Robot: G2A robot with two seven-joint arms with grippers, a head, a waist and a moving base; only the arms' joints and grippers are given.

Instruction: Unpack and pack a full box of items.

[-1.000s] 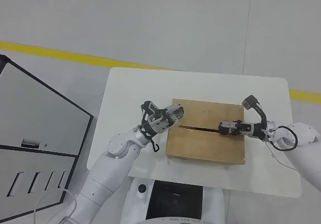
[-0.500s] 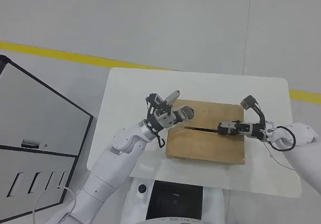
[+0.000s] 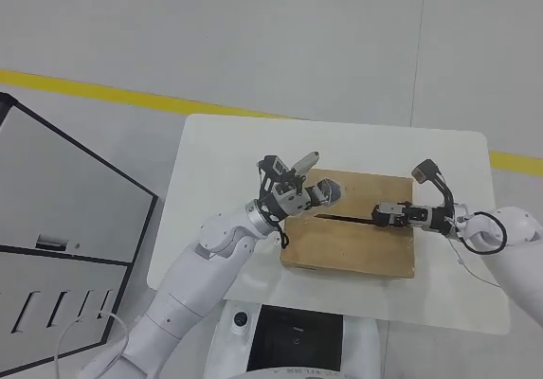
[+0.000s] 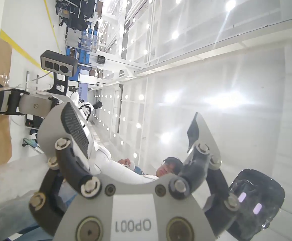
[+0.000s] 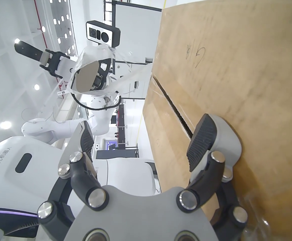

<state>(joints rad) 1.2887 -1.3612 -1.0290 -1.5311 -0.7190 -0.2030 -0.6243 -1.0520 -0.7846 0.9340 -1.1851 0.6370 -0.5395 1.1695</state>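
While box (image 3: 347, 242) sits flaps-down mid table (image 3: 214, 189), I note seam (image 3: 342, 218) runs left-right between arms. Right gripper (image 3: 378, 214) spread wide, one pad on lid beside seam: nearer. Left gripper (image 3: 316, 175) wide, above left end, clear tape (image 5: 125, 73) strung from finger to box.

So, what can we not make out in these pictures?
- Contents of the box: hidden in all views by its closed flaps.
- Clear film on a finger of the left gripper: too thin, in the right wrist view, to tell whether it reaches the box.
- Box in the left wrist view: mostly cut off by the picture's edge.
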